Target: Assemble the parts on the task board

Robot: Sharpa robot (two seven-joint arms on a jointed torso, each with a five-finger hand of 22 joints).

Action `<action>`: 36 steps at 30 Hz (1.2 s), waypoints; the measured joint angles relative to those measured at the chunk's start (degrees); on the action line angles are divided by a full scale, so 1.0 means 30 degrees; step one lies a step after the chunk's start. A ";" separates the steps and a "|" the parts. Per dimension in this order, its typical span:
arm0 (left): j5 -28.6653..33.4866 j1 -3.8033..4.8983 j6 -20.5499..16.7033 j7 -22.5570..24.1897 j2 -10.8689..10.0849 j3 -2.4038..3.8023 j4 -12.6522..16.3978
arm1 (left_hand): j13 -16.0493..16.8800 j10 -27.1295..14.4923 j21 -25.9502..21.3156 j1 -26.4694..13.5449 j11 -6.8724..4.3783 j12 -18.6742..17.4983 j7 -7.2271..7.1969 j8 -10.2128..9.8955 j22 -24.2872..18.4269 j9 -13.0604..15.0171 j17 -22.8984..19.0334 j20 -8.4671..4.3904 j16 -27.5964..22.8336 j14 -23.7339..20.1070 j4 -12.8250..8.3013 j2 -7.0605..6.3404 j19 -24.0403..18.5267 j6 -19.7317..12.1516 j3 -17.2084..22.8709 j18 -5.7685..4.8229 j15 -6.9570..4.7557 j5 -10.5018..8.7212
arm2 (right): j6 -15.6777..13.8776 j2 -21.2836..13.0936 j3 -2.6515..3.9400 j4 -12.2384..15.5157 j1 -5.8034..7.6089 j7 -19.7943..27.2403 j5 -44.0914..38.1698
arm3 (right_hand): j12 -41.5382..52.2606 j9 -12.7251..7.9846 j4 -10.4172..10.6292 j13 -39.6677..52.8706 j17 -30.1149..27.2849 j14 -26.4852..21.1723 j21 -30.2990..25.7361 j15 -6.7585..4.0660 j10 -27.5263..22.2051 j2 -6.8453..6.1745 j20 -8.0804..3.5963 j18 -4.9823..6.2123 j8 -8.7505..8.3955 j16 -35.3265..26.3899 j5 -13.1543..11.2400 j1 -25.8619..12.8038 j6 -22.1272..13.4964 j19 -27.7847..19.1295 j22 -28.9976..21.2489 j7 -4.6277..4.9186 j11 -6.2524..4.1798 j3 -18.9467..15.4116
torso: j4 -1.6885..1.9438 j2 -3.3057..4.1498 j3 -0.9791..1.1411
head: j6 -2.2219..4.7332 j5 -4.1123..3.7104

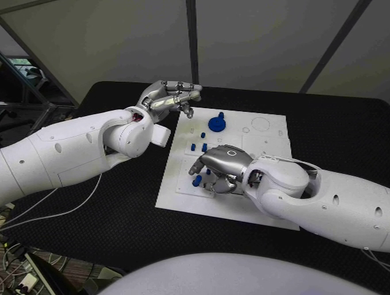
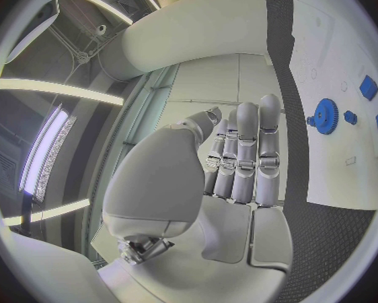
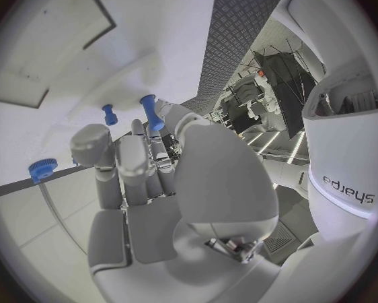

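Right robot hand (image 1: 220, 167) sits low over the near-left part of the white task board (image 1: 266, 212) on the black bench (image 1: 115, 227), fingers curled down among small blue parts; in the right wrist view a blue peg (image 3: 150, 112) stands at its fingertips but I cannot tell if it's gripped. Further back on the board, small blue pieces (image 1: 198, 147), then a blue gear (image 1: 217, 123). Farthest, left robot hand (image 1: 170, 97) hovers off the board's far-left corner, fingers straight and close together, holding nothing.
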 measured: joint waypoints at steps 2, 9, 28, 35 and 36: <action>0.0000 0.0000 0.0026 -0.0023 0.0005 0.0000 -0.0017 | 0.0000 0.0000 0.0000 0.0000 0.0000 0.0074 0.0000 0.0000 0.0000 0.0000 0.0000 0.0000 0.0000 0.0000 0.0000 0.0000 0.0000 0.0000 0.0000 0.0000 -0.0001 0.0000 | -0.0426 -0.0073 -0.0001 0.0047 0.0000 0.0096 0.0015 | 0.0189 0.0000 0.0000 0.0000 -0.0283 -0.0076 -0.0368 0.0058 -0.0289 0.0000 0.0040 0.0191 0.0000 -0.0097 0.0000 0.0000 -0.0213 -0.0203 -0.0454 -0.0047 0.0024 -0.0316 | 0.0000 0.0000 0.0000 | 0.0009 -0.0004; 0.0000 0.0000 0.0128 -0.0106 0.0016 -0.0001 -0.0088 | -0.0002 0.0001 0.0000 0.0000 0.0000 0.0076 0.0000 0.0000 0.0001 0.0001 0.0001 0.0000 0.0000 0.0000 0.0000 0.0000 0.0000 0.0000 0.0000 0.0000 0.0000 0.0000 | -0.2510 -0.0877 0.0003 0.0693 0.0000 0.0565 0.0268 | 0.0715 0.0001 0.0029 0.0044 -0.0871 -0.0270 -0.0868 0.0002 -0.0456 0.0034 0.0053 0.0189 0.0000 -0.0373 0.0000 -0.0034 -0.0473 -0.0348 -0.1169 0.0034 -0.0016 -0.0829 | -0.0013 -0.0004 0.0015 | 0.0106 -0.0123; 0.0000 -0.0009 0.0235 -0.0211 -0.0114 -0.0081 -0.0115 | -0.0005 0.0000 0.0000 0.0000 0.0000 0.0076 0.0000 -0.0002 0.0004 0.0004 -0.0014 0.0000 0.0000 0.0000 -0.0054 0.0000 0.0000 0.0000 -0.0053 -0.0001 0.0000 0.0000 | -0.3886 -0.8585 0.0313 0.4286 0.0277 -0.1694 0.5900 | 0.7601 0.0667 0.3160 0.4487 0.3649 0.0484 0.2867 -0.1170 0.5859 -0.0226 -0.1146 -0.0287 0.1872 0.2226 0.2378 -0.2350 0.1427 0.2575 0.3913 -0.0422 -0.1493 -0.4629 | -0.0337 -0.0119 0.0002 | 0.0769 -0.2318; 0.0001 -0.0037 0.0247 -0.0218 -0.0224 -0.0103 -0.0066 | -0.0006 0.0001 0.0000 0.0000 0.0000 0.0076 0.0000 -0.0002 0.0005 0.0005 -0.0014 0.0000 0.0000 0.0000 -0.0053 0.0000 0.0000 0.0000 -0.0053 0.0000 0.0000 0.0000 | -0.3876 -1.0035 0.0311 0.4885 0.0241 -0.3993 0.7089 | 1.5377 0.1029 0.4637 1.3472 0.5528 0.0484 0.3562 -0.1169 0.5201 0.0324 -0.1206 -0.0579 0.3177 0.3218 0.2776 -0.1799 0.0982 0.2840 0.4949 -0.0452 -0.1647 -0.7098 | -0.0461 -0.0126 0.0037 | 0.0831 -0.3005; 0.0001 -0.0041 0.0248 -0.0219 -0.0238 -0.0108 -0.0064 | -0.0006 0.0001 0.0000 0.0000 0.0000 0.0076 0.0000 -0.0002 0.0005 0.0005 -0.0013 0.0000 0.0000 0.0000 -0.0053 0.0000 0.0000 0.0000 -0.0053 0.0000 0.0000 0.0000 | -0.3874 -1.0117 0.0307 0.4936 0.0218 -0.4267 0.7147 | 1.5726 0.1062 0.4780 1.3923 0.5605 0.0484 0.3579 -0.1168 0.5174 0.0403 -0.1206 -0.0577 0.3320 0.3287 0.2777 -0.1721 0.0924 0.2840 0.4996 -0.0510 -0.1620 -0.7279 | -0.0471 -0.0126 0.0037 | 0.0837 -0.3083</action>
